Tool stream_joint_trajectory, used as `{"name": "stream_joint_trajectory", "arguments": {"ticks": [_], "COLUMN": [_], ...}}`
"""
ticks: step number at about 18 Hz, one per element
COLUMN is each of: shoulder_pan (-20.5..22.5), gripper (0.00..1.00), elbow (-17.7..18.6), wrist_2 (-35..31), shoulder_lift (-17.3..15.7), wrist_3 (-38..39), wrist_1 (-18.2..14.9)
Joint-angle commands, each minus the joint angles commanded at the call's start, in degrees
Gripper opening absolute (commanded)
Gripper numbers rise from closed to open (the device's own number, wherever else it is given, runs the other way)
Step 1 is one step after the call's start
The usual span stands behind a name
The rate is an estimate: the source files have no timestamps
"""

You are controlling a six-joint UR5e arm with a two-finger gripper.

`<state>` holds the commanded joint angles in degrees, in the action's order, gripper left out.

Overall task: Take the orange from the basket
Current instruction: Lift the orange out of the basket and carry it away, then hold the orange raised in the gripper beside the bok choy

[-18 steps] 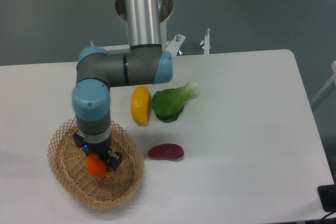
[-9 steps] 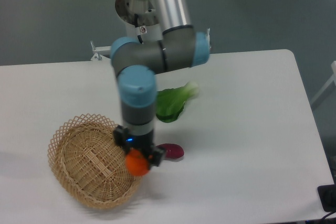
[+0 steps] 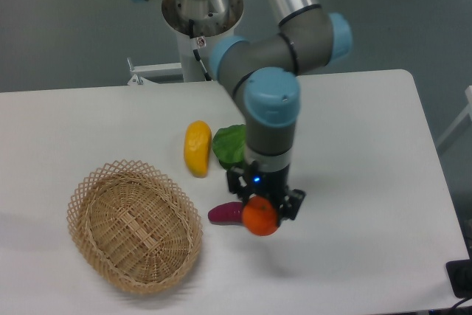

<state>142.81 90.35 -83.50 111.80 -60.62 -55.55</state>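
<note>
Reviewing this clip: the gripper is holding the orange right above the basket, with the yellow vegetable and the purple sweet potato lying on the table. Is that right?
Not quite. In the camera view the gripper holds the orange to the right of the basket, over the table beside the purple sweet potato. The yellow vegetable does lie on the table.

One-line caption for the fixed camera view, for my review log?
Gripper holds the small round orange above the white table, right of the empty tan wicker basket.

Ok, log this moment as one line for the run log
gripper: shut on orange | orange: lifted, right of basket | basket: holds nothing | position: beside purple sweet potato
</note>
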Motion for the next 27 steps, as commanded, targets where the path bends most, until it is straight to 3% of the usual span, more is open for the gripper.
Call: {"name": "stream_joint_trajectory", "arguments": {"ticks": [9,15,17,27], "shoulder_pan": [6.43,6.34,5.90,5.90], "gripper": [0.62,0.62,0.62,0.61], "elbow": [0.27,0.35,0.35,0.18], "wrist_2": [-1.67,-3.86,-7.46,-7.56], "shoulder_lift": [0.70,0.97,1.14,1.23], "wrist_3": [-12.49,-14.34,-15.58,-15.67], "wrist_1": [0.00,0.44,0.35,0.44]}}
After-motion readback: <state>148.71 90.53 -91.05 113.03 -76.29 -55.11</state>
